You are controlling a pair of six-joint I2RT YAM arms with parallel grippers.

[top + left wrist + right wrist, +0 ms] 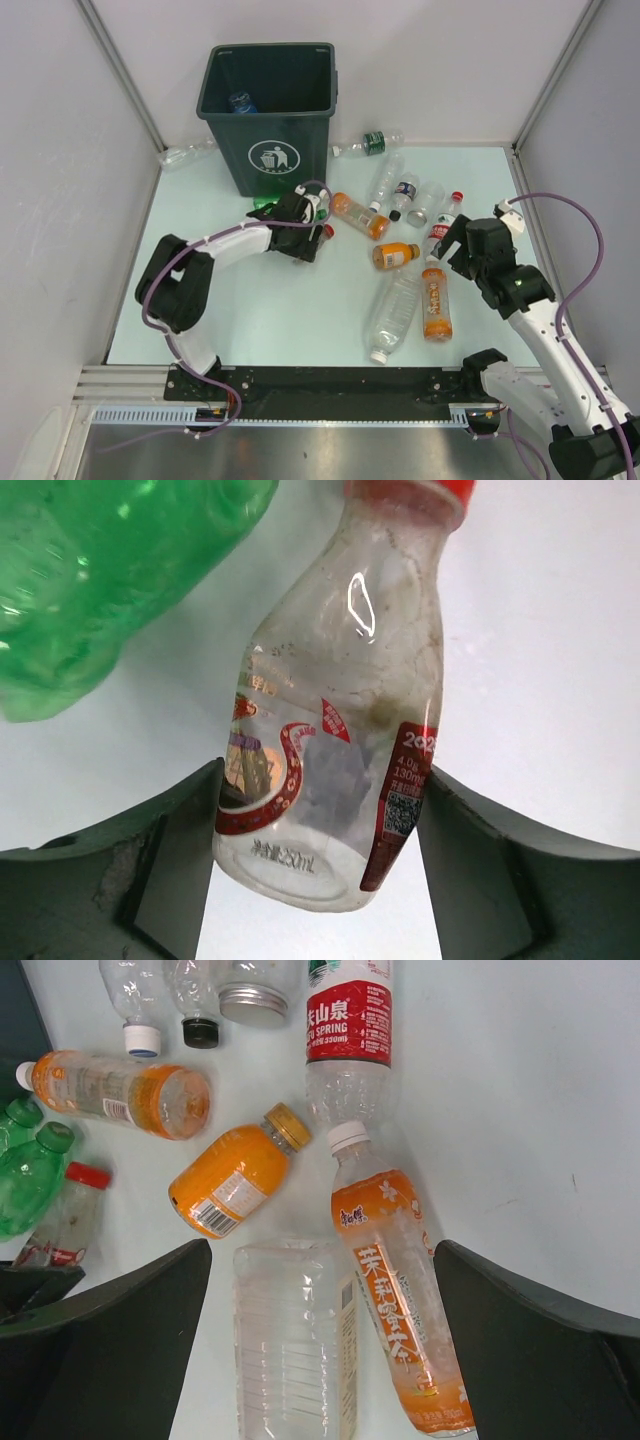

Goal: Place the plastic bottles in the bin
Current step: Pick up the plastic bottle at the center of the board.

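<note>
1. Well, the bin [275, 150], tapered, square-mouthed dark green plastic with a white litter pictogram, stands at the far edge of the pale surface [280, 310], nearer the left corner. One clear blue-capped bottle [240, 102] lies inside.
2. The left pincer [320, 780] is closing on a small, smudged red-capped bottle [330, 730] with a red label, lying just in front of the bin. A crumpled green bottle [90, 570] lies beside it.
3. The right pincer [322, 1250] hangs wide open near the right edge, holding nothing, above a slim orange-labelled bottle [400, 1290] and a ribbed clear bottle [290, 1340].
4. More plastic bottles [405, 190] spread toward the far right corner, among them a stubby orange-filled bottle [235, 1180].
</note>
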